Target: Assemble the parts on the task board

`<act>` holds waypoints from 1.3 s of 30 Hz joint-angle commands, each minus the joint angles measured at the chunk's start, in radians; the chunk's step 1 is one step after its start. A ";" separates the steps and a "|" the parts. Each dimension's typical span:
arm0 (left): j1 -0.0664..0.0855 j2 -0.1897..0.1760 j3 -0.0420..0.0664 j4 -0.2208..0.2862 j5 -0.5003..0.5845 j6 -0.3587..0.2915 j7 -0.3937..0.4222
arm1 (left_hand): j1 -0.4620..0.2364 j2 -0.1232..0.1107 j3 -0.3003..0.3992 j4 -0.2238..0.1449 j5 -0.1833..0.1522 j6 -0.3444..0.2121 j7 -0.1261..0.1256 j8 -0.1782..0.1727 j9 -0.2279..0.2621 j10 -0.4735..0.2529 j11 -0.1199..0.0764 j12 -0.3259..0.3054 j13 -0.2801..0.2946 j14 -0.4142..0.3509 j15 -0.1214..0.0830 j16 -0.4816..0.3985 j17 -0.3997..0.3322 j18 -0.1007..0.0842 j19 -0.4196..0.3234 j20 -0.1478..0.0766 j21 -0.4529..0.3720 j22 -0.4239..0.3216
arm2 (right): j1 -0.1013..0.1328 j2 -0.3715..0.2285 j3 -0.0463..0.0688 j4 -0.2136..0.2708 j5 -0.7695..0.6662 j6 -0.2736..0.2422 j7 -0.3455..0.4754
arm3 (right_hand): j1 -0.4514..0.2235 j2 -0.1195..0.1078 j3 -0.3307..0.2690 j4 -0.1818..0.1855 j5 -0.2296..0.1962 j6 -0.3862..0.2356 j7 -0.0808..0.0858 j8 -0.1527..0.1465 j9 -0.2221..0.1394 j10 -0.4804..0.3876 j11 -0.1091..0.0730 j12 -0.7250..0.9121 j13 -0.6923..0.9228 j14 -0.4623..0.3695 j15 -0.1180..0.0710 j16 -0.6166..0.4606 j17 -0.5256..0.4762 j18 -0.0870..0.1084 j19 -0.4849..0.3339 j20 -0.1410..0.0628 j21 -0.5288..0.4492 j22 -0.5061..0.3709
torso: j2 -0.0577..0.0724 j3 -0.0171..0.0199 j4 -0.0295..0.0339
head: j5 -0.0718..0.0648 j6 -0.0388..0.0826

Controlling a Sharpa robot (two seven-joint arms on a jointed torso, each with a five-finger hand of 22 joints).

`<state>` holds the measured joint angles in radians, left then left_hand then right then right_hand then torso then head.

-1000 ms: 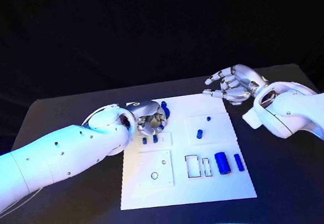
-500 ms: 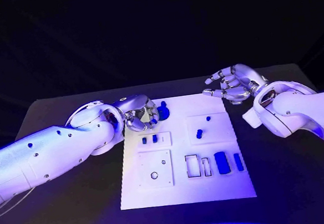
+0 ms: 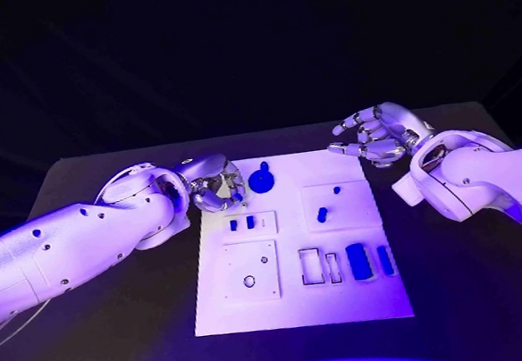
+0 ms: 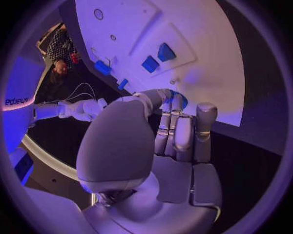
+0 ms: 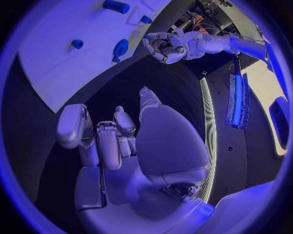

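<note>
One board (image 3: 304, 305) carries about seven blue parts (image 3: 357, 261), though small ones blur. One part (image 3: 263, 180) lies just beside the curled left hand (image 3: 217, 189), which likely holds a small blue one. The right hand (image 3: 376, 136) hovers apart, fingers partly curled, empty.

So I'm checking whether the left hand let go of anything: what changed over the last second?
The left hand pulled back off the top left of the white board toward its left edge, uncovering the blue piece, which now lies alone on the board. Whether the hand had gripped it can't be told. The right hand hovers past the top right corner as before, and the other blue pieces on the board haven't moved.
</note>
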<state>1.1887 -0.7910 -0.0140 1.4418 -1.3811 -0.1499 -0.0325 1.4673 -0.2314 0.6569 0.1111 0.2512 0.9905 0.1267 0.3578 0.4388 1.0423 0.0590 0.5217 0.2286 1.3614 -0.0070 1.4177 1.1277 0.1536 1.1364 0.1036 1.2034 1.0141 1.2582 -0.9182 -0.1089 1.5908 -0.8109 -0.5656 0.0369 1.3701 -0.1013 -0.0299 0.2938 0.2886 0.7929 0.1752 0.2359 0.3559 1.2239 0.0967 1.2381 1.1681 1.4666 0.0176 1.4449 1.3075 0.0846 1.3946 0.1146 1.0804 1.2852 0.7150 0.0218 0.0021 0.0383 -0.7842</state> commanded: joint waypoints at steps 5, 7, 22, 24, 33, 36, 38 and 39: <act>-0.001 0.014 -0.004 -0.013 0.003 0.038 -0.005 | -0.012 -0.001 -0.001 0.002 0.001 0.007 0.002 -0.003 0.001 0.009 0.002 -0.007 -0.001 0.003 0.004 0.003 -0.004 -0.018 0.002 0.001 0.001 -0.002 | -0.002 0.001 0.000 0.000 -0.003 0.000 0.009 | -0.001 0.012 0.003 -0.002 0.006 0.007 0.002 0.006 -0.001 -0.002 -0.005 0.002 0.001 0.039 -0.004 -0.004 0.077 0.011 0.004 -0.001 0.000 0.001 | 0.000 0.0010 -0.0012 | 0.001 -0.002; -0.001 0.019 -0.006 -0.020 -0.002 0.041 -0.005 | -0.012 -0.001 -0.001 0.002 0.001 0.007 0.002 -0.003 0.001 0.009 0.002 -0.007 -0.001 0.004 0.004 0.003 -0.003 -0.018 0.002 0.001 0.001 -0.002 | -0.002 0.002 0.000 0.000 -0.003 0.000 0.009 | -0.001 0.012 0.003 -0.002 0.006 0.007 0.002 0.006 -0.001 -0.002 -0.005 0.002 0.001 0.039 -0.004 -0.004 0.077 0.011 0.004 -0.001 0.000 0.001 | 0.001 0.0008 -0.0012 | 0.000 -0.002; -0.004 0.040 -0.014 -0.039 -0.009 0.059 -0.004 | -0.015 -0.001 -0.002 0.003 0.000 0.008 0.002 -0.004 0.002 0.010 0.002 -0.010 -0.001 0.002 0.004 0.002 -0.006 -0.018 -0.001 0.002 -0.002 -0.005 | -0.002 0.002 0.000 0.001 -0.003 0.000 0.009 | -0.002 0.012 0.002 -0.002 0.006 0.007 0.002 0.006 -0.001 -0.004 -0.005 0.001 -0.002 0.039 -0.004 -0.004 0.075 0.012 0.003 -0.001 -0.004 -0.001 | 0.000 0.0012 -0.0006 | -0.001 -0.004; -0.004 0.040 -0.015 -0.039 -0.009 0.060 -0.004 | -0.015 -0.001 -0.002 0.003 0.000 0.008 0.002 -0.004 0.002 0.010 0.002 -0.010 -0.001 0.002 0.004 0.002 -0.006 -0.018 -0.001 0.002 -0.002 -0.005 | -0.002 0.002 0.000 0.001 -0.003 0.000 0.009 | -0.002 0.012 0.002 -0.002 0.006 0.007 0.002 0.006 -0.001 -0.004 -0.005 0.001 -0.002 0.039 -0.004 -0.004 0.075 0.012 0.003 -0.001 -0.004 -0.001 | 0.000 0.0011 -0.0005 | -0.001 -0.004; -0.004 0.045 -0.016 -0.043 -0.017 0.061 -0.013 | -0.014 -0.001 -0.001 0.001 -0.001 0.007 0.002 -0.006 0.002 0.011 0.002 -0.012 -0.001 0.002 0.004 0.002 -0.005 -0.018 0.000 0.002 -0.002 -0.004 | -0.002 0.001 0.000 0.003 -0.003 0.000 0.009 | -0.002 0.012 0.002 -0.002 0.006 0.007 0.002 0.006 -0.001 -0.004 -0.005 0.001 -0.002 0.039 -0.004 -0.004 0.075 0.012 0.003 -0.001 -0.004 -0.001 | 0.000 0.0014 -0.0010 | -0.003 -0.004; -0.004 0.047 -0.016 -0.046 -0.027 0.064 -0.022 | -0.014 -0.001 -0.001 0.001 -0.001 0.007 0.002 -0.006 0.002 0.011 0.002 -0.012 -0.001 0.002 0.004 0.002 -0.005 -0.018 0.000 0.002 -0.002 -0.004 | -0.002 0.000 0.000 0.004 -0.003 0.000 0.009 | -0.002 0.012 0.002 -0.002 0.006 0.007 0.002 0.006 -0.001 -0.004 -0.005 0.001 -0.002 0.039 -0.004 -0.004 0.075 0.012 0.003 -0.001 -0.004 -0.001 | 0.000 0.0018 -0.0012 | -0.002 -0.003; -0.004 0.049 -0.017 -0.047 -0.033 0.065 -0.027 | -0.014 -0.001 -0.002 0.001 -0.001 0.007 0.002 -0.006 0.002 0.011 0.002 -0.013 -0.001 0.003 0.004 0.002 -0.005 -0.018 0.000 0.002 -0.002 -0.004 | -0.002 0.000 0.000 0.005 -0.003 0.000 0.009 | -0.002 0.012 0.002 -0.002 0.006 0.007 0.002 0.006 -0.001 -0.004 -0.005 0.001 -0.002 0.039 -0.004 -0.004 0.075 0.012 0.003 -0.001 -0.004 -0.001 | 0.000 0.0017 -0.0013 | -0.002 -0.003; -0.004 0.049 -0.017 -0.047 -0.036 0.065 -0.029 | -0.014 -0.001 -0.002 0.001 -0.001 0.007 0.002 -0.006 0.002 0.011 0.002 -0.013 -0.001 0.003 0.004 0.002 -0.005 -0.018 0.001 0.002 0.000 -0.003 | -0.002 -0.001 0.000 0.005 -0.003 0.000 0.009 | -0.002 0.012 0.002 -0.002 0.006 0.007 0.002 0.006 -0.001 -0.004 -0.005 0.001 -0.002 0.039 -0.004 -0.004 0.075 0.012 0.003 -0.001 -0.004 -0.001 | 0.000 0.0016 -0.0011 | -0.002 -0.003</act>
<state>1.1862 -0.7443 -0.0297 1.3942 -1.3944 -0.1075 -0.0478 1.4571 -0.2421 0.6566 0.1114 0.2495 0.9921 0.1290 0.3499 0.4409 1.0456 0.0627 0.5110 0.2278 1.3614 -0.0069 1.4171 1.1226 0.1536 1.1362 0.1035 1.2034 1.0100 1.2563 -0.9183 -0.1089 1.5936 -0.8108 -0.5656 0.0371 1.3659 -0.0972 -0.0299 0.2938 0.2886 0.7929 0.1752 0.2359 0.3559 1.2239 0.0967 1.2381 1.1681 1.4666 0.0176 1.4449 1.3073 0.0846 1.3946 0.1146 1.0804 1.2849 0.7150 0.0231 0.0010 0.0357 -0.7883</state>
